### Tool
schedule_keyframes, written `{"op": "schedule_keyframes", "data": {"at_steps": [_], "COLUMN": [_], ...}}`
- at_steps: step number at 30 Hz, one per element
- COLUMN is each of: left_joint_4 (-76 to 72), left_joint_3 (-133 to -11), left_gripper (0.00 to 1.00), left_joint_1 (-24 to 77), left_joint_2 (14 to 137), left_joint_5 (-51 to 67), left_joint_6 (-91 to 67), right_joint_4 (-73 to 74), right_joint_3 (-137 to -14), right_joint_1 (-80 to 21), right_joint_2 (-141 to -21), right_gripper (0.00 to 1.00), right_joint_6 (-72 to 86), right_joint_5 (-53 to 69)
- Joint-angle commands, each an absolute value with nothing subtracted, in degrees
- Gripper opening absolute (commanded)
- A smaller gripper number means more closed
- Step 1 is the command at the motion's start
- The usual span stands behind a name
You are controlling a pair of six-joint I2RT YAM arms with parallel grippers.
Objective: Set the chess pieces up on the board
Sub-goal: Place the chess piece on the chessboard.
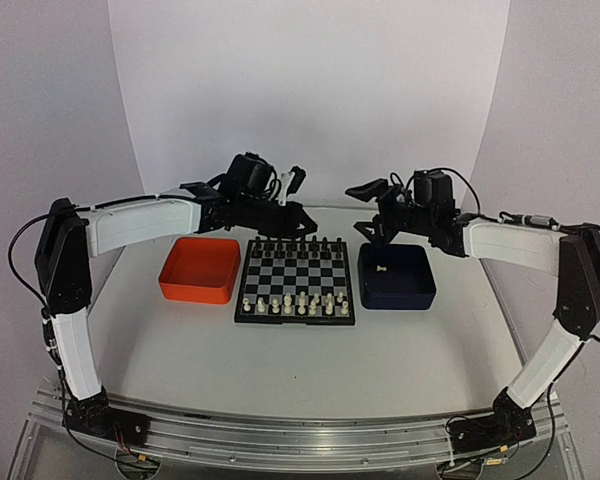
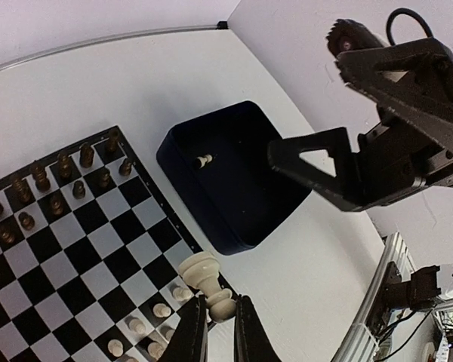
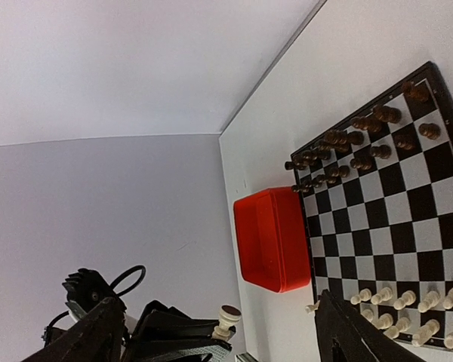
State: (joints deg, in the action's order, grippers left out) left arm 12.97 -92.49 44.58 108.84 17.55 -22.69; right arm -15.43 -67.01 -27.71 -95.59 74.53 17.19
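Orange square tray (image 1: pixel 193 292) on the white bench (image 1: pixel 300 370), dark blue square tray (image 1: pixel 398 297) well apart to its right, two rows of tiny black chess pieces (image 1: pixel 295 245) upright between them, curved white backdrop (image 1: pixel 310 90) behind, aluminium rail (image 1: pixel 300 440) along the near edge.

Your left arm (image 1: pixel 145 222) stretches in high, left gripper (image 2: pixel 220 323) pinched tight on a piece (image 2: pixel 208 280). Your right arm (image 1: pixel 505 240) reaches in opposite, elbow bent, right gripper (image 1: pixel 366 210) jaws spread wide.
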Motion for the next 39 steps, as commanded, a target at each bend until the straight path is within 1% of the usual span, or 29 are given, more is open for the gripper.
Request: {"op": "schedule_keyframes", "data": {"at_steps": [1,5,8,11,16,17,19,29,39], "left_joint_4": [34.5,46.2,54.9,62.4,73.3,74.3,73.4,72.3,71.8], "left_joint_3": [-100.0,-103.8,-109.1,-114.2,-125.4,-126.1,-125.2,-122.6,-121.5], "left_gripper": [0.0,0.0,0.0,0.0,0.0,0.0,0.0,0.0,0.01], "left_joint_1": [42.7,38.7,36.1,34.5,33.5,33.4,33.1,31.8,31.8], "left_joint_2": [105.1,106.8,110.0,113.7,122.8,123.9,124.7,127.6,131.6], "left_joint_5": [15.6,20.0,23.7,26.1,29.2,29.8,32.4,36.8,38.4], "left_joint_6": [-25.2,-28.1,-29.1,-29.7,-28.5,-28.5,-28.7,-28.3,-28.6], "right_joint_4": [-2.8,14.1,23.3,28.3,31.3,31.7,32.3,34.6,35.8], "right_joint_3": [-66.4,-69.4,-70.5,-69.3,-66.5,-66.2,-65.6,-65.4,-65.0], "right_joint_1": [-24.7,-24.4,-24.3,-24.3,-24.3,-24.3,-24.3,-24.3,-24.3], "right_joint_2": [-88.7,-83.2,-79.5,-76.9,-73.5,-73.3,-73.2,-75.1,-74.6], "right_gripper": [0.86,0.88,0.88,0.89,0.89,0.89,0.89,0.89,0.9], "right_joint_6": [60.9,42.3,32.7,27.5,23.0,22.7,22.1,20.1,17.8], "right_joint_5": [13.3,6.7,0.3,-5.4,-12.9,-13.7,-14.5,-15.6,-18.3]}}
